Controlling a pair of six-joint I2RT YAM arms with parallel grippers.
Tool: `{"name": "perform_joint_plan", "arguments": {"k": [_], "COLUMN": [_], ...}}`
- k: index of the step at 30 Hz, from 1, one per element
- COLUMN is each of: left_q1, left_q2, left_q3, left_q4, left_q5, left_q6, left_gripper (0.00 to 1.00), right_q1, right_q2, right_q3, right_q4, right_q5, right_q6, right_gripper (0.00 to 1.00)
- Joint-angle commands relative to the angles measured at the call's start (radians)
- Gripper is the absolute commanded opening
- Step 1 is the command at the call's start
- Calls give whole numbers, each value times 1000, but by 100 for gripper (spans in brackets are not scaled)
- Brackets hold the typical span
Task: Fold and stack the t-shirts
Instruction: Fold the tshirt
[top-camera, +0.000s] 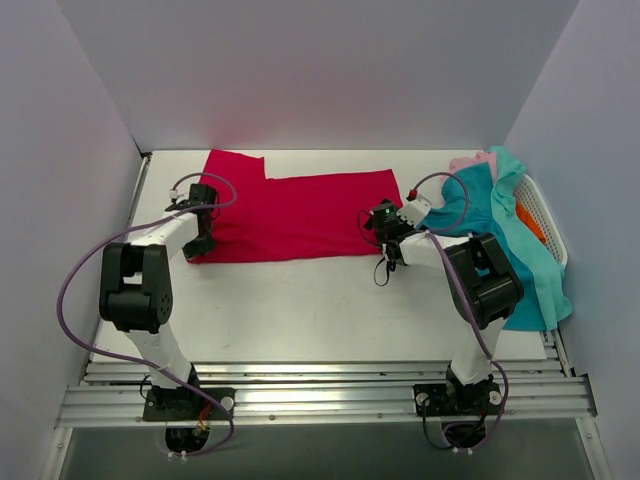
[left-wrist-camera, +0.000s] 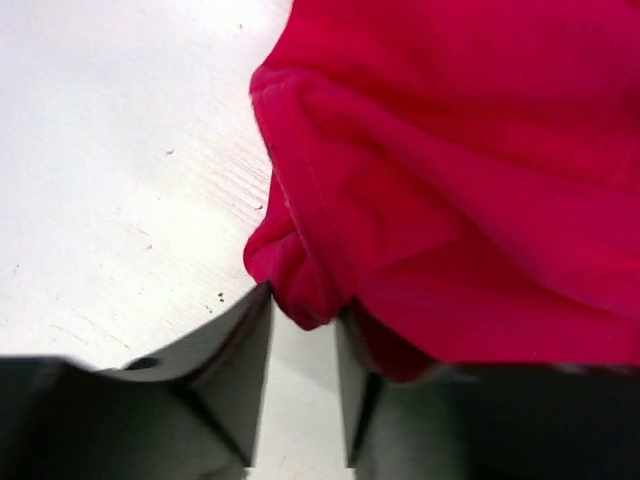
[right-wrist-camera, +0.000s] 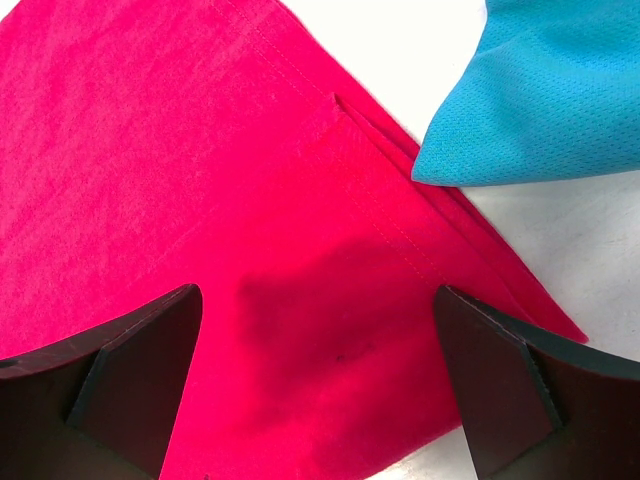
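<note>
- The left gripper (top-camera: 200, 240) sits low near the tabletop's (top-camera: 320, 310) left edge, at the left end of the crimson t-shirt (top-camera: 300, 215).
- In the left wrist view its jaws stand close together, with a bunched nub of the crimson t-shirt's (left-wrist-camera: 450, 150) hem between the tips. The cloth touches both fingers (left-wrist-camera: 240, 370), and bare tabletop (left-wrist-camera: 100, 150) shows in the narrow gap below it. I cannot tell whether the pinch is firm.
- The crimson t-shirt lies spread flat across the far half of the tabletop, running from near the left edge to past the middle. One sleeve juts toward the far edge at its left end.
- The right gripper (top-camera: 385, 235) hangs over the shirt's near right corner. The right wrist view shows its jaws spread wide, one finger (right-wrist-camera: 130, 390) on each side of the flat cloth (right-wrist-camera: 150, 150), holding nothing.
- Just beside that corner I see a point of a teal t-shirt (right-wrist-camera: 540, 90), its tip lying over the crimson hem.
- The teal t-shirts (top-camera: 500, 215) lie heaped at the right edge, draped over the white basket (top-camera: 555, 235) and trailing down toward the near right corner.
- A pale pink t-shirt (top-camera: 468, 160) peeks out at the heap's far end, near the far right corner.
</note>
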Motion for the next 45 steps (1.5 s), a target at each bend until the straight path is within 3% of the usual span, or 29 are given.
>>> {"name": "perform_joint_plan", "arguments": {"k": [1,2,4,19,21,23,24,25,31,38,42,45], "left_q1": [20,23,32,129,147,176,183,187,219,222,219,213], "left_q2": [-23,-22,-20,-34,-20,6,20,24,-23,-319,-452,-454], "left_q3": [24,24,25,95,99,107,107,105,72,-95,-213,-254], "left_q4": [48,51,46,-46,-80,-115,-124,-129,-129,27,156,228], "left_q5": [-1,2,3,-130,-156,-158,-161,-167,-159,-130,84,215], "left_q6": [6,8,9,148,119,89,79,65,5,-29,-17,-33], "left_gripper": [35,19,4,2,10,50,82,94,94,94,94,94], "right_q1": [7,9,9,9,9,9,9,9,9,9,12,23], "right_q2": [36,41,45,105,113,117,119,117,90,16,-71,-122], "right_q3": [-9,-7,-6,37,43,46,45,45,33,11,-3,-9], "right_q4": [-60,-60,-59,-74,-79,-85,-83,-86,-102,-146,-177,-198], "right_q5": [-19,-19,-19,-26,-25,-25,-22,-20,0,33,57,61], "right_q6": [2,4,4,-4,-4,-4,-6,-4,-4,10,25,30], "right_gripper": [96,96,96,96,96,96,96,96,96,96,98,99]}}
